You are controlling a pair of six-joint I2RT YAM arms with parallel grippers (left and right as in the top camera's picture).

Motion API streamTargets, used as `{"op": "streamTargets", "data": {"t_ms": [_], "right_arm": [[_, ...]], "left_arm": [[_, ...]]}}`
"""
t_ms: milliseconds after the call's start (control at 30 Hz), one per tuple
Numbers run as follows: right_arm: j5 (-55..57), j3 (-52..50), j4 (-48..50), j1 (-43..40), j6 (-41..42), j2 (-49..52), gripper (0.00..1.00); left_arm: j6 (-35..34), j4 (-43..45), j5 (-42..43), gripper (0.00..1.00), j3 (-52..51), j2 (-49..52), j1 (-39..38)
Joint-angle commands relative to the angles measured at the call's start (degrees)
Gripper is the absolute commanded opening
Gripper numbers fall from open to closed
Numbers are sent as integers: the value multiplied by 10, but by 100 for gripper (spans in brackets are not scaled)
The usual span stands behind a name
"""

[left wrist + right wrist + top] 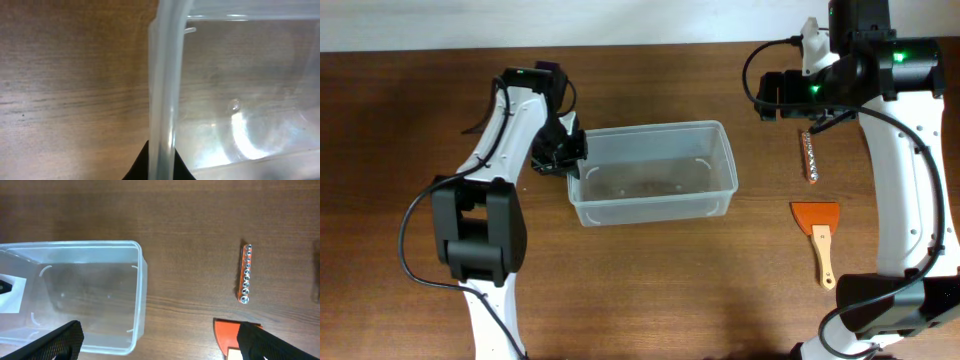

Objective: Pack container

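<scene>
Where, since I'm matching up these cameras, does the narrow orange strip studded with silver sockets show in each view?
Overhead: narrow orange strip of silver sockets right of centre, well right of the clear plastic rectangular container.
Left wrist: not in it.
Right wrist: upper right, standing vertical in the picture.
Shared landmark: the container's rim, in all three views.

Glossy clear plastic container (655, 128) on matt wood-grain table (650, 290).
</scene>
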Motion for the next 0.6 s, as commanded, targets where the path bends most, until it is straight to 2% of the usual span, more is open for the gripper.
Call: {"op": "streamTargets", "data": {"t_ms": [0,400,567], "right_arm": [[1,10,6,-4,1,3,99],[1,10,12,-4,-24,3,99],[1,10,13,-4,-34,3,99]], "left_arm": [[-7,8,-53,2,7,5,-2],[-2,19,-111,2,7,5,17],[-1,12,-110,6,7,5,17]]}}
